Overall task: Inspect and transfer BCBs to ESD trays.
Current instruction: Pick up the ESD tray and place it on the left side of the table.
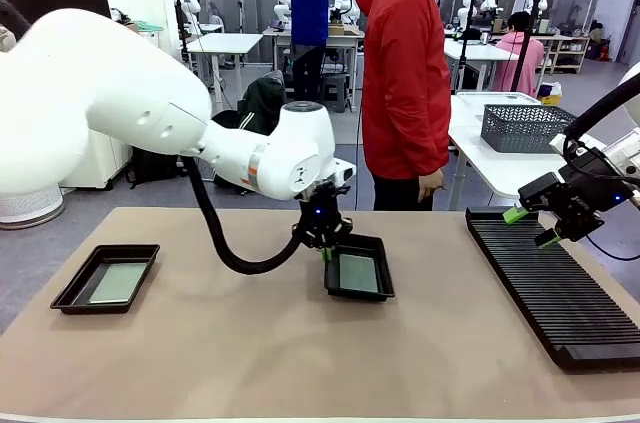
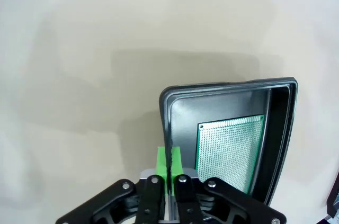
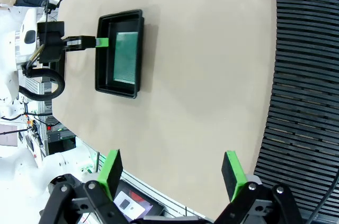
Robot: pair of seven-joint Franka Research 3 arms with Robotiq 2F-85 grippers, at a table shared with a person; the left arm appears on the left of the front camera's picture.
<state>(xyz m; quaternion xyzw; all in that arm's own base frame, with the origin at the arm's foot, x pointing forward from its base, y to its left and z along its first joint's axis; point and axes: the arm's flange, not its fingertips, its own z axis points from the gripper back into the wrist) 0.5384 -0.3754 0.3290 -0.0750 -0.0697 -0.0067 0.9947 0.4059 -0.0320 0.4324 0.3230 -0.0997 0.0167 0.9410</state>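
Note:
Mid-table, one black ESD tray (image 1: 380, 288) holds a pale green BCB (image 1: 358, 273). My left gripper (image 1: 325, 246) is shut on that tray's left rim. In the left wrist view the green fingertips (image 2: 163, 159) pinch the rim of the tray (image 2: 222, 91), with the dotted BCB (image 2: 230, 152) lying on its floor. A second ESD tray (image 1: 75, 288) at the left holds another BCB (image 1: 118, 283). My right gripper (image 1: 530, 225) hangs open over the rack, nothing between its fingers (image 3: 112, 167). From there the tray (image 3: 119, 89), its BCB (image 3: 127, 57) and the left gripper (image 3: 100, 42) show.
A long black ribbed rack (image 1: 565, 288) lies along the table's right side (image 3: 307, 75). A person in a red jacket (image 1: 405, 73) stands at the far edge, one hand (image 1: 432, 183) hanging down. A wire mesh basket (image 1: 525, 128) sits on a white table behind.

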